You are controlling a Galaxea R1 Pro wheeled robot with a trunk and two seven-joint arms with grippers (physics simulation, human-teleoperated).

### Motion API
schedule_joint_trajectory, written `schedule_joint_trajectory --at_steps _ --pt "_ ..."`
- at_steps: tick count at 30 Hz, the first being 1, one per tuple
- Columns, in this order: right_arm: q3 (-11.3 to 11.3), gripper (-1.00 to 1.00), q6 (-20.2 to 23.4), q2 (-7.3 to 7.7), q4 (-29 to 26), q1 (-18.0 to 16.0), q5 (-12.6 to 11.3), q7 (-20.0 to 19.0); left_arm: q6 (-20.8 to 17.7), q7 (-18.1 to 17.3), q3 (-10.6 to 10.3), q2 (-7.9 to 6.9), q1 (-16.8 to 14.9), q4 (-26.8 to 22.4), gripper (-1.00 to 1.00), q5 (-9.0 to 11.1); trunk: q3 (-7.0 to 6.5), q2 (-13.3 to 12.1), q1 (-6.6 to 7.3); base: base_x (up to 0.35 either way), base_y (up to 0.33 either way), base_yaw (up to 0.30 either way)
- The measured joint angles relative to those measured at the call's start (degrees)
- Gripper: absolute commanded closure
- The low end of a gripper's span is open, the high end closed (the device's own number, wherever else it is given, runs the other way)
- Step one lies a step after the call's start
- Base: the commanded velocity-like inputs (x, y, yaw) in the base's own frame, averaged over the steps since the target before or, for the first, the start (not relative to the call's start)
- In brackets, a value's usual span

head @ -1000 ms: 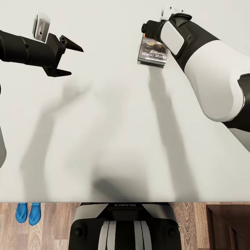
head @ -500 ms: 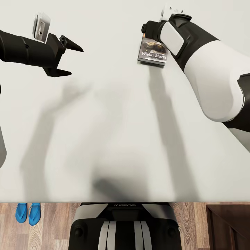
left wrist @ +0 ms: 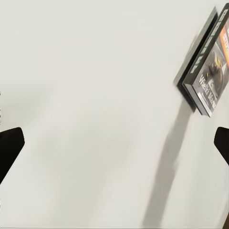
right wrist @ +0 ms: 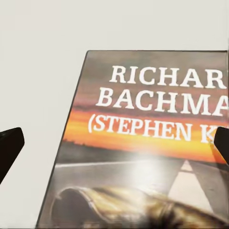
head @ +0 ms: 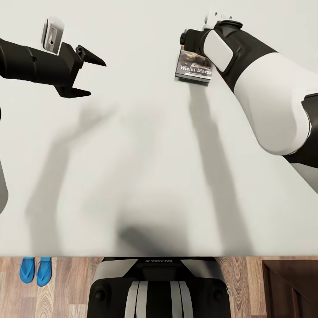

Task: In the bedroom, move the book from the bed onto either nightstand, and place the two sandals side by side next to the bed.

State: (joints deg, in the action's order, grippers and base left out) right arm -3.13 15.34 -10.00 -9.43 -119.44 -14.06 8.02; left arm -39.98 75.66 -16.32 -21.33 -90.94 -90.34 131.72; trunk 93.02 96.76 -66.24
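Bed [head: 145,176]: pale mattress spans your head view.
Book [head: 194,66]: flat on bed, unmoved.
Right gripper [right wrist: 114,143]: spread wide above book, edged slightly back.
Left gripper [head: 88,75]: wide, empty, unchanged.
Sandals [head: 35,270]: paired on floor.

The right arm [head: 265,88] hides the book's [head: 194,68] far end, seemingly.

wood-plank floor [head: 70,282], grey shadows

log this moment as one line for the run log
right gripper: open over book | book: flat on bed | left gripper: open, empty | sandals: paired on floor
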Motion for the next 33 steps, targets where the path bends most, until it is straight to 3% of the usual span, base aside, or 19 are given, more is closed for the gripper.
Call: schedule_joint_trajectory --at_steps 13,33 --pt "-0.22 -1.00 0.04 0.00 0.20 0.00 0.01 -0.01 0.05 -0.04 0.06 0.00 -0.01 0.00 -1.00 0.03 0.00 0.00 -0.01 -0.206 -0.045 0.000" --pt "-0.33 -1.00 0.08 0.00 0.21 -0.20 0.08 -0.01 0.00 -0.08 0.15 0.00 0.00 -0.04 -1.00 0.00 0.00 0.00 0.01 -0.025 -0.005 0.000"
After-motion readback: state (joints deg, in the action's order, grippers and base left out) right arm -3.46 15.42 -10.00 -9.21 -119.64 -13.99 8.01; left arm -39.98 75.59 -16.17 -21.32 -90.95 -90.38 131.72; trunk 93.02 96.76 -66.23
